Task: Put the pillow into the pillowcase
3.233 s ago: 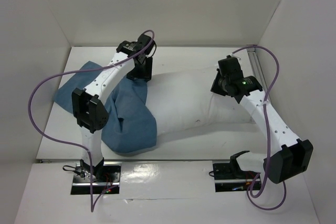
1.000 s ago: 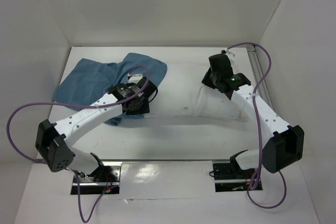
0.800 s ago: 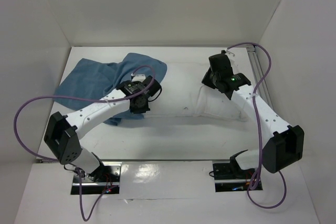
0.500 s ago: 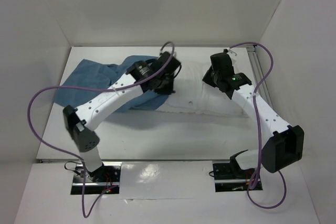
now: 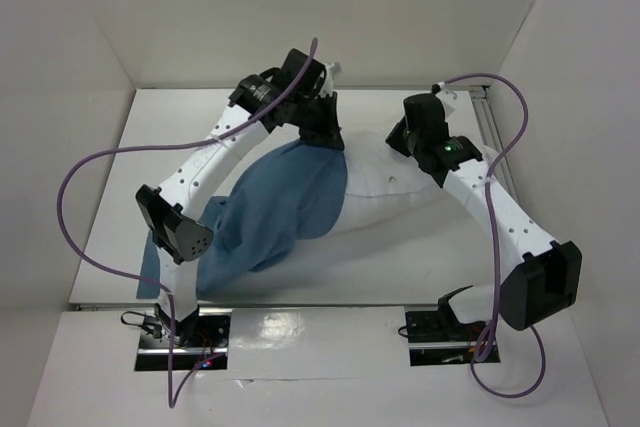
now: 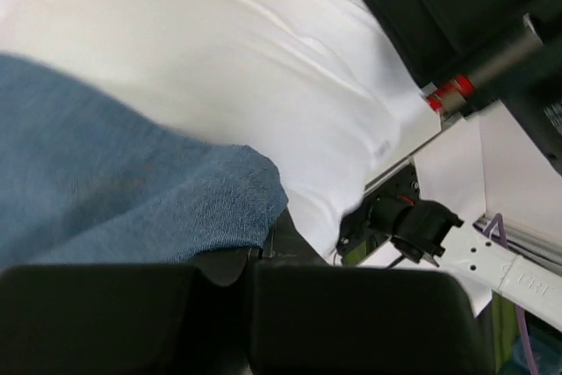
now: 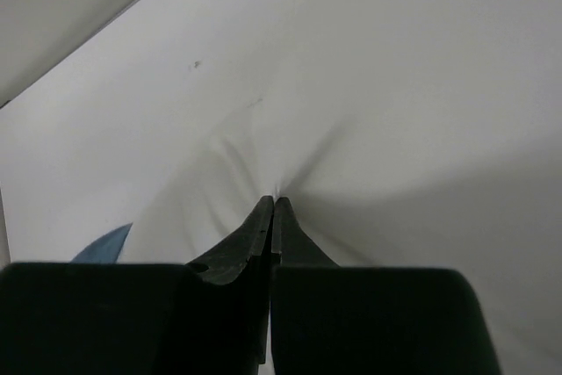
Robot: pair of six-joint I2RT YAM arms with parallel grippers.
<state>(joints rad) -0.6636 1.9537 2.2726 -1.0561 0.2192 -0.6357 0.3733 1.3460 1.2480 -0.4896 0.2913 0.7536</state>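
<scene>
Top external view: the pillow (image 5: pixel 405 187) lay across the table (image 5: pixel 400 259), its left half under the blue pillowcase (image 5: pixel 280 202).
Left gripper (image 5: pixel 325 137) was clamped on the pillowcase's edge at the pillow's far side; right gripper (image 7: pixel 274 205) was pinched shut on the pillow's fabric at its right end.

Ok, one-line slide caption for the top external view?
Left pincer holds the blue pillowcase draped over one end of the white pillow; right pincer pinches the pillow's far edge.
</scene>
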